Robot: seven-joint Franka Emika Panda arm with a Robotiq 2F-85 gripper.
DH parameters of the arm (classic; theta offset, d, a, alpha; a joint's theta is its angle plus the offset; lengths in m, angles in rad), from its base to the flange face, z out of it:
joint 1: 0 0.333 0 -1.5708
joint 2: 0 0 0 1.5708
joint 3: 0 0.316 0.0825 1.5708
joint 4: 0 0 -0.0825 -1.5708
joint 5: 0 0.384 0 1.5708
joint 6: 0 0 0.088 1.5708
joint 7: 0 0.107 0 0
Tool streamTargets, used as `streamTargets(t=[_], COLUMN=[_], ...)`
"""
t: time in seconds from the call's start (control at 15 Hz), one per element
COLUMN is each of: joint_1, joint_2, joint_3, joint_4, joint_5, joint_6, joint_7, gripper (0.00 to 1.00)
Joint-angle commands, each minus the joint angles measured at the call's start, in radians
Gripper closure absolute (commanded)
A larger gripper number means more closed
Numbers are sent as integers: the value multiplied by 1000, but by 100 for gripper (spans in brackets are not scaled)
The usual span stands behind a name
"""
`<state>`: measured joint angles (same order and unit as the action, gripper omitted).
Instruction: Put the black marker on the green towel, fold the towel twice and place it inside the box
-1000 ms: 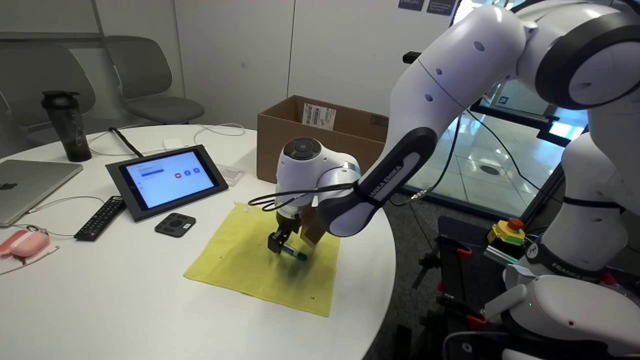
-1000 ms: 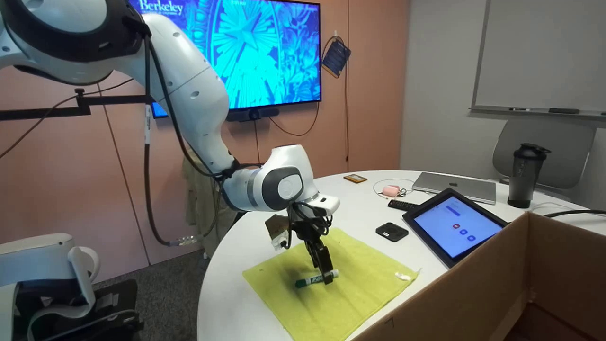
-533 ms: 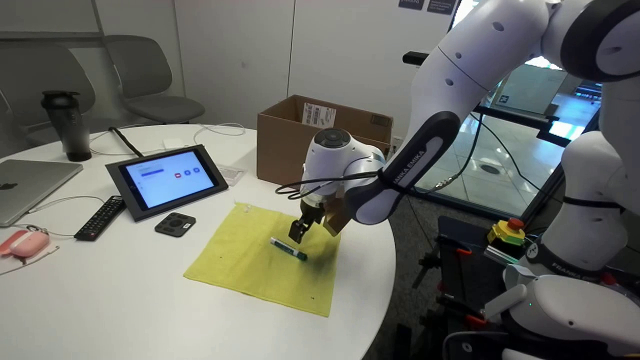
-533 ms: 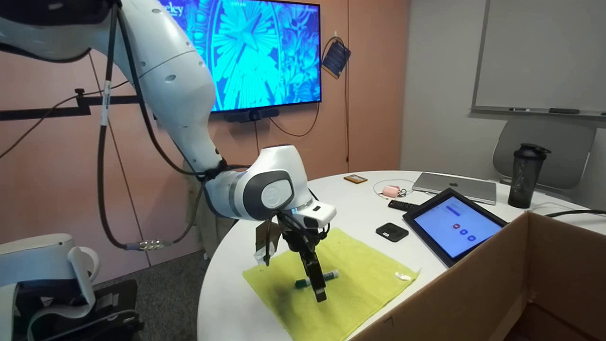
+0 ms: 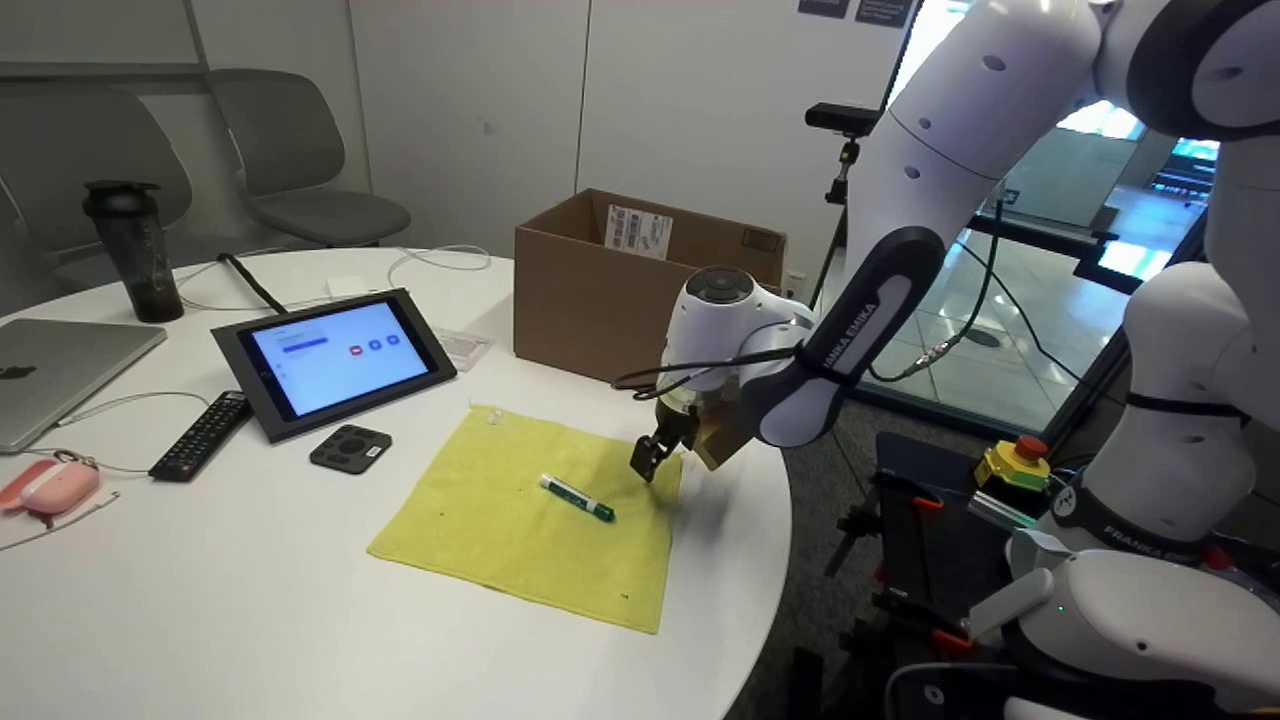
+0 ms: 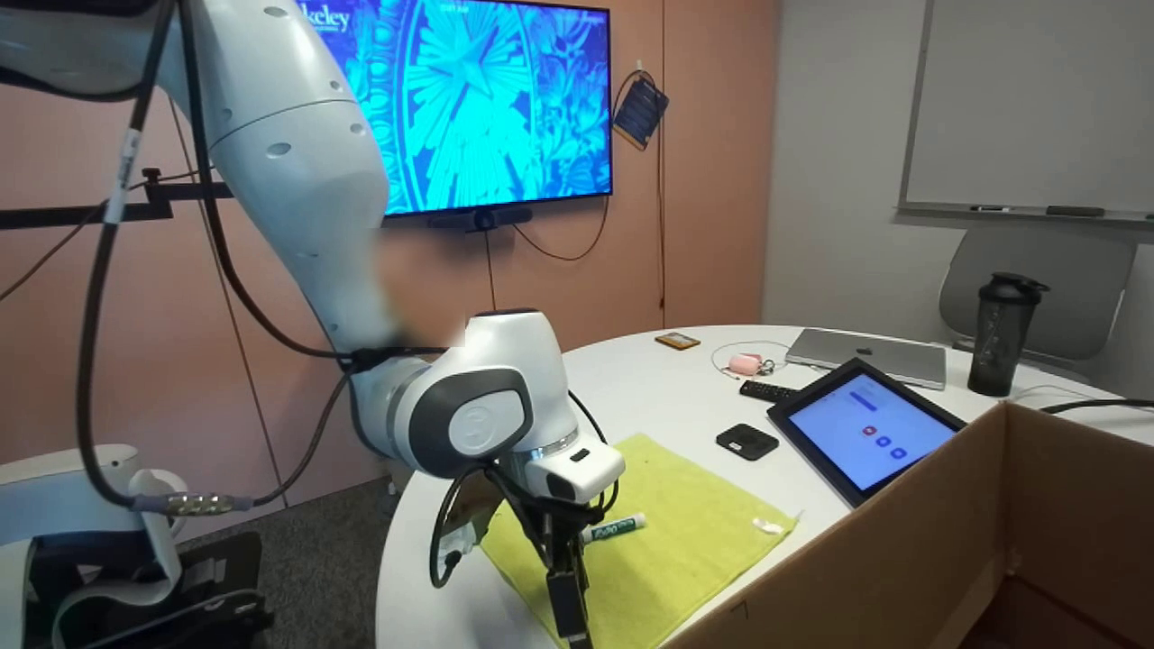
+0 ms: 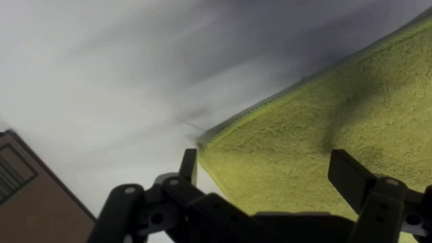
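The green towel [image 5: 500, 545] lies flat and unfolded on the table and also shows in the wrist view [image 7: 280, 162]. The marker [image 5: 577, 498], a white-capped pen with a green end, lies on the towel; my arm partly covers it in an exterior view [image 6: 617, 528]. The box [image 5: 590, 310] stands open behind the towel and fills the lower right of an exterior view [image 6: 883, 541]. My gripper [image 5: 645, 466] is open and empty, above the towel's corner nearest the box. In the wrist view its fingers [image 7: 263, 155] are wide apart, with the corner beside the left fingertip.
A tablet [image 5: 340, 355], a remote [image 5: 200, 437], a black puck [image 5: 350, 449], a pink case [image 5: 58, 487], a laptop [image 5: 70, 370] and a bottle [image 5: 135, 255] stand on the table. The table's edge [image 5: 788, 500] is close to the arm.
The gripper has let go of the marker, which stays on the towel. The gripper has moved away from it, toward the towel's corner by the box.
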<state>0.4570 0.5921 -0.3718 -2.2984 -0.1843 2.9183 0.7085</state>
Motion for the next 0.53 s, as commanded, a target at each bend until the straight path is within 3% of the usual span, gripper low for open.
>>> streamTargets(t=[0.0, 0.47], joint_1=[-14, -118], joint_2=[-11, 12], joint_3=[5, 110], joint_4=[-47, -58], joint_5=[58, 187], joint_6=[57, 108], joint_7=[16, -33], gripper=[0, 0])
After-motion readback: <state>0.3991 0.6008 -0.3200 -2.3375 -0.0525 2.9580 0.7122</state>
